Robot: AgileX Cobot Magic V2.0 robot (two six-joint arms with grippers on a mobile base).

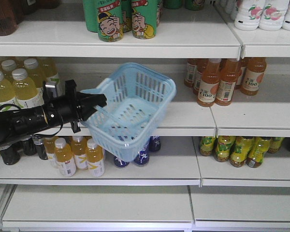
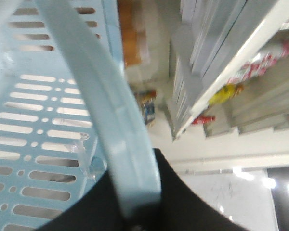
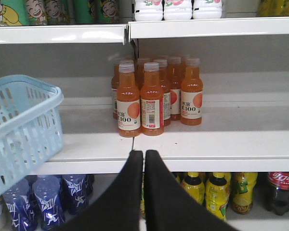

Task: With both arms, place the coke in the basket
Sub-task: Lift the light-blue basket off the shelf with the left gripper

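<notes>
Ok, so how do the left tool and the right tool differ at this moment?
The left tool is shut on the basket, holding it tilted in front of the shelves; the right tool is shut on nothing. The left tool sits against the basket's edge; the right tool is apart from the basket, pointing at the orange bottles. Both are black and shut.

"C100" on orange drink bottles [image 3: 153, 103], white Coca-Cola script on red label of dark bottle [image 3: 281, 192]
</notes>
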